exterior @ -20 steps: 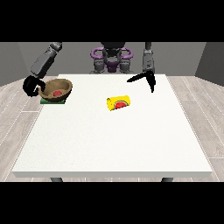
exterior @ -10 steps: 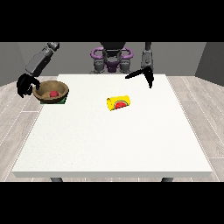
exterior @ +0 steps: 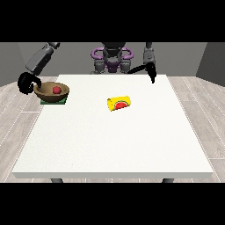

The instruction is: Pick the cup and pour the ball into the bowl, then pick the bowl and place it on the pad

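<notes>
- Filling most of the view, a large white table [exterior: 114, 140] stands on a pale plank floor under grey walls.
- Near the table's left edge a brown bowl [exterior: 52, 92] sits on a dark green pad [exterior: 53, 101], with a red ball [exterior: 56, 89] inside it.
- A yellow cup [exterior: 119, 103] lies on its side near the table's middle, well apart from the bowl.
- The hand at the view's left [exterior: 26, 82] is curled beside the bowl's left rim; whether it touches the rim I cannot tell.
- The hand at the view's right [exterior: 148, 70] hangs above the far edge, fingers straight, holding nothing.
- Compared with half a second ago, the bowl has shifted a little to the right over the pad, and the right-side hand has drawn back towards the robot.
</notes>
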Robot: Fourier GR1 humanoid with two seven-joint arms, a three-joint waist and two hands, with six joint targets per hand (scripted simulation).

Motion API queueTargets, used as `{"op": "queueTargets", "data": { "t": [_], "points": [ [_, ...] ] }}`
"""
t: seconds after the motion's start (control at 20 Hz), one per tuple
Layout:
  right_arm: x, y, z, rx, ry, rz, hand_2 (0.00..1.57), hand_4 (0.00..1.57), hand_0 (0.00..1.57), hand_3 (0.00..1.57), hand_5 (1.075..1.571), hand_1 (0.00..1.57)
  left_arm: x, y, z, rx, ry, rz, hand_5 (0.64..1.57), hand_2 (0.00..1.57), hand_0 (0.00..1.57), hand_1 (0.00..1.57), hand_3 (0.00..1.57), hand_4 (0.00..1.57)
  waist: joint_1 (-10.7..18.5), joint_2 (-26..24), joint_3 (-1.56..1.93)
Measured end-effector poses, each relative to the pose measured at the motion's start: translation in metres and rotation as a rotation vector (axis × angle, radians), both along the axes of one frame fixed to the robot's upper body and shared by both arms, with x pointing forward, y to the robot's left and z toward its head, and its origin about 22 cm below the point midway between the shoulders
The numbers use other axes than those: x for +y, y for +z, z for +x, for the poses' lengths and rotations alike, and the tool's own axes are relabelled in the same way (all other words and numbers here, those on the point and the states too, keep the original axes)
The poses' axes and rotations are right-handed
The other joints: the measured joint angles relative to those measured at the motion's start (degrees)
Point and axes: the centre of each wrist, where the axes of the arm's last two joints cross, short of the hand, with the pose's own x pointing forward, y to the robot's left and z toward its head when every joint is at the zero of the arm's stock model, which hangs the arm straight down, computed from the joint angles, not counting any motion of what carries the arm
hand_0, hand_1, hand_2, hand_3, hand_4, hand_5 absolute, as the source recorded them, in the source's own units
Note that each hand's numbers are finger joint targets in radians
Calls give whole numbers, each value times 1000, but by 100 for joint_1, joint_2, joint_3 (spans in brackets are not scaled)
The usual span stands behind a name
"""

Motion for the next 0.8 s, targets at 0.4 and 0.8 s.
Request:
{"op": "queueTargets", "data": {
  "t": [0.4, 0.8],
  "points": [
    [-10, 4, -10, 74, -54, -105, 473, 0, 751, 739, 1514, 751, -2, 10, -6, -42, -10, -9, 1565, 0, 0, 0, 0, 0, 8, 200, 3],
    [-33, 40, -19, 87, -141, -195, 376, 0, 0, 158, 1488, 0, 4, 21, -17, -60, 0, -9, 1567, 0, 0, 0, 0, 0, -17, 284, 4]
  ]
}}
